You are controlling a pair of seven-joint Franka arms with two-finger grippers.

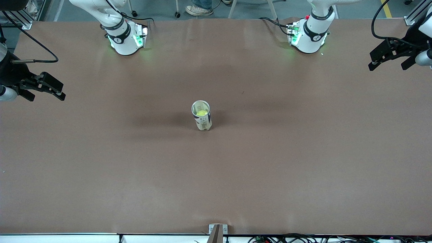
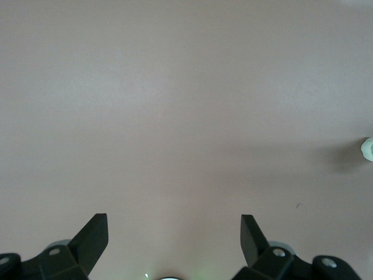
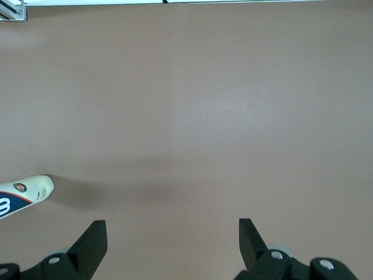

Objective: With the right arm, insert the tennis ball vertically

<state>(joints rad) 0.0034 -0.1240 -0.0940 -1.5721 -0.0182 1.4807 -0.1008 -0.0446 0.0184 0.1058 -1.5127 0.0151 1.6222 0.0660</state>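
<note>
A clear tennis ball can (image 1: 203,123) with a white and blue label stands upright in the middle of the table. The yellow tennis ball (image 1: 201,113) lies inside it, seen through the open top. My right gripper (image 1: 47,95) hangs open and empty over the right arm's end of the table, well away from the can. In the right wrist view its fingers (image 3: 93,236) frame bare table, with the can (image 3: 26,191) off to the side. My left gripper (image 1: 388,66) waits open and empty over the left arm's end, and its own view shows the gripper (image 2: 175,230) above bare table.
The brown table (image 1: 287,162) carries nothing but the can. The two arm bases (image 1: 125,38) (image 1: 308,35) stand along the edge farthest from the front camera. A small bracket (image 1: 217,231) and cables sit at the nearest edge.
</note>
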